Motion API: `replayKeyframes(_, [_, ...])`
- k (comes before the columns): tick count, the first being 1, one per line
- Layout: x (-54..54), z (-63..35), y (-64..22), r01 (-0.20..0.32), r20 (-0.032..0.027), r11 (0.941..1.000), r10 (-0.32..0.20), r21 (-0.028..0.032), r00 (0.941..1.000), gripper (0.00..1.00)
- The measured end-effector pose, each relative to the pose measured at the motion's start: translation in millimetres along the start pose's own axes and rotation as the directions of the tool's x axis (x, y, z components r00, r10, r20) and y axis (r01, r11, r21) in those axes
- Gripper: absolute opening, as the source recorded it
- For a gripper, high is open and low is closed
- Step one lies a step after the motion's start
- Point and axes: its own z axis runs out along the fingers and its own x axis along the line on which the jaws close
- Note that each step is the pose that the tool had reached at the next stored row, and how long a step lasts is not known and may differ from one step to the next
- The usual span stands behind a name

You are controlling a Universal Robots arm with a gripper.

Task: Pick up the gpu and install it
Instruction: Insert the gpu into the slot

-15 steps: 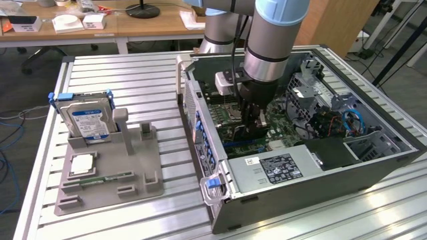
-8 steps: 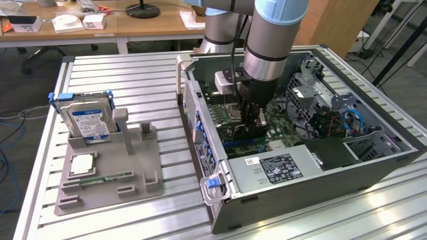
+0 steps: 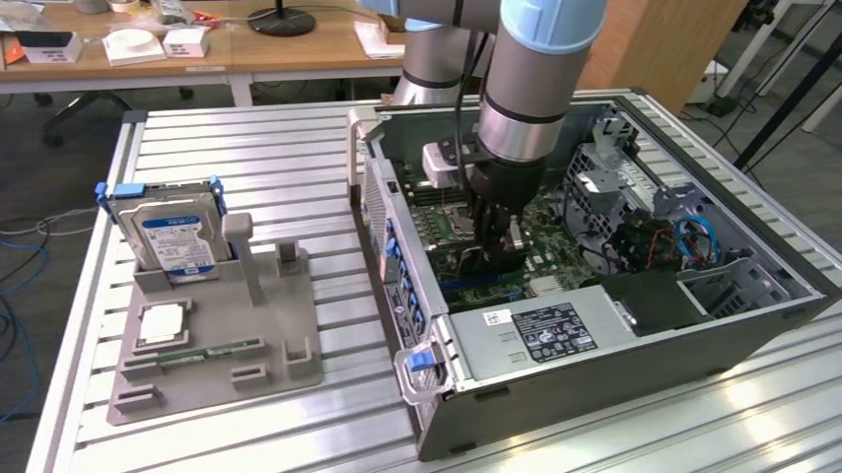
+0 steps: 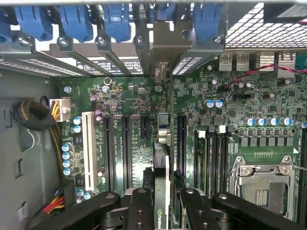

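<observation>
Seen in the exterior view, the gripper [image 3: 498,258] is lowered deep into the open computer case [image 3: 736,325], which lies on its side toward the slatted tabletop's [image 3: 263,148] edge at the exterior view's right; the gpu [image 3: 463,264] is held edge-on beneath it, just above the motherboard [image 3: 441,212]. A grey fixture tray [image 3: 211,340] near the opposite edge carries the blue-labelled hard drive [image 3: 175,236] and a RAM stick [image 3: 197,352], both untouched. In the wrist view, the fingers [image 4: 140,211] are seen clamped narrowly on the gpu [image 4: 161,191], whose thin edge runs between two black expansion slots [image 4: 125,148] toward the rear bracket openings [image 4: 163,52]. Whether the card is already seated cannot be told. Judged from these views, the step is done well if the card is kept upright, its bracket is lined with the rear opening, and it is pressed straight down, evenly.
</observation>
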Motion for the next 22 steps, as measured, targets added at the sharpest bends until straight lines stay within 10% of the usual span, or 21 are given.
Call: replayKeyframes(22, [0.0,4.3,0.7,0.000,-0.0001,1.0000,0.000,0.0009,1.0000,0.26])
